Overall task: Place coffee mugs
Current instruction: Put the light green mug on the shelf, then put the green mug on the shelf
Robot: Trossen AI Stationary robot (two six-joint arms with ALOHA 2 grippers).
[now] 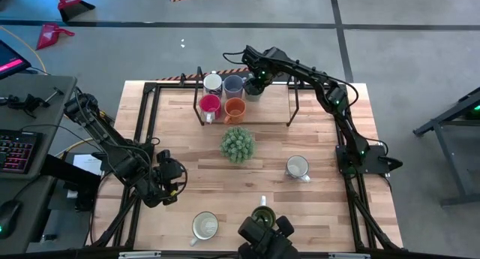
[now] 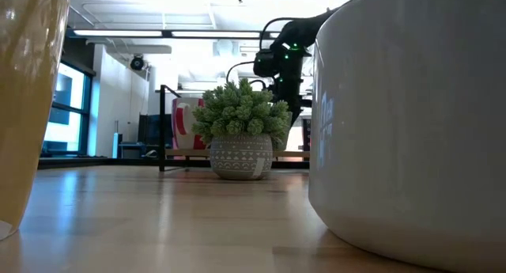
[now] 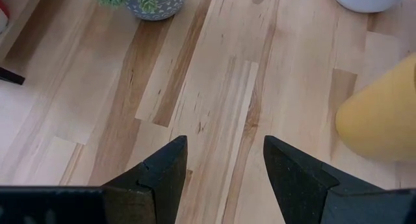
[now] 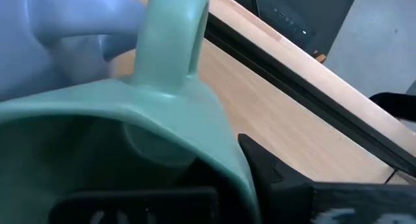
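Observation:
My right gripper (image 1: 256,82) reaches over the black rack (image 1: 294,101) at the table's far edge and is shut on a green mug (image 1: 253,91), right beside the pale blue mug (image 1: 234,85). On the rack also stand a white mug (image 1: 213,82), a red mug (image 1: 210,105) and an orange mug (image 1: 235,109). On the table stand a white mug (image 1: 298,167), a yellow mug (image 1: 205,226) and a second green mug (image 1: 262,216). My left gripper (image 1: 169,181) hangs open over bare wood near the table's left side. My right gripper holds the green mug by its rim wall (image 4: 227,152), close to the handle (image 4: 175,36). One finger (image 4: 270,172) lies outside the wall; the other seems to be inside the cup, mostly hidden. It comes from above. Whether the mug's base rests on the rack, I cannot tell.
A spiky green plant in a patterned pot (image 1: 238,144) stands mid-table, between the rack and the loose mugs. In the left wrist view the yellow mug (image 3: 380,120) is close beside my open fingers. Bare wood lies between the plant and the left gripper.

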